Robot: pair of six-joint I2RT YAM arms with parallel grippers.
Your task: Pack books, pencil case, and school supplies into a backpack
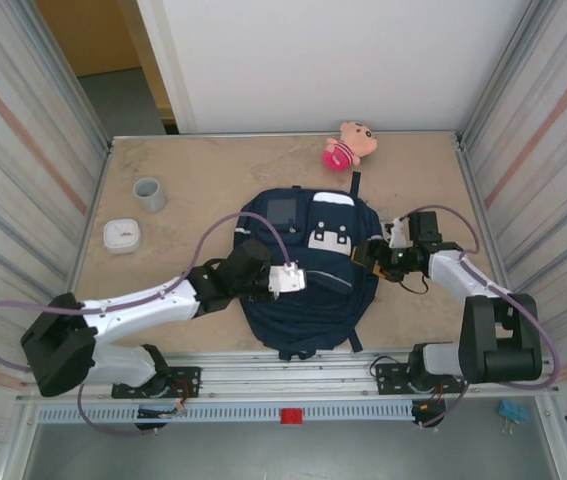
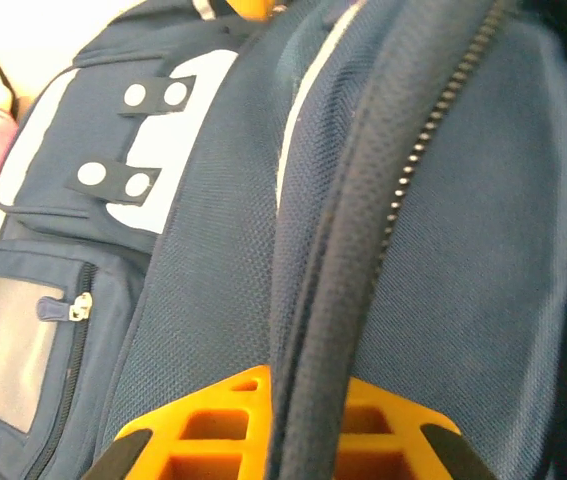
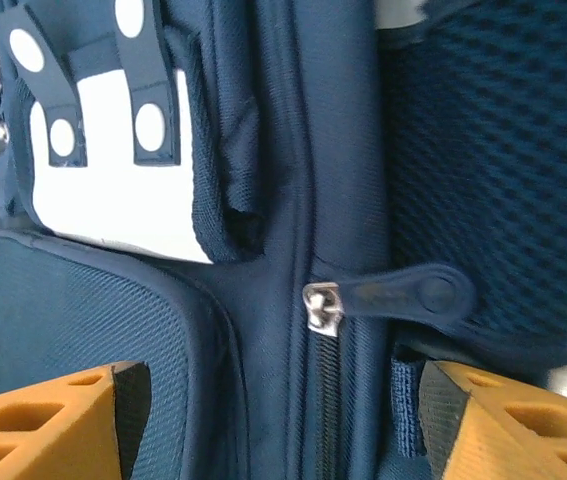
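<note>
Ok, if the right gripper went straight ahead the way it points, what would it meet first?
Probably the dark zipper pull tab on the large navy fabric backpack, just ahead of the open right gripper, though depth is unclear.

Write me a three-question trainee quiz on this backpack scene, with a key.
1. True or false: the left gripper is shut on a ridge of the backpack.
2. The right gripper, by the zipper pull, is: A open; B shut on the pull; C shut on fabric.
3. On which of the robot's sides of the backpack does the grey cup stand?
Key: 1 true; 2 A; 3 left.
</note>
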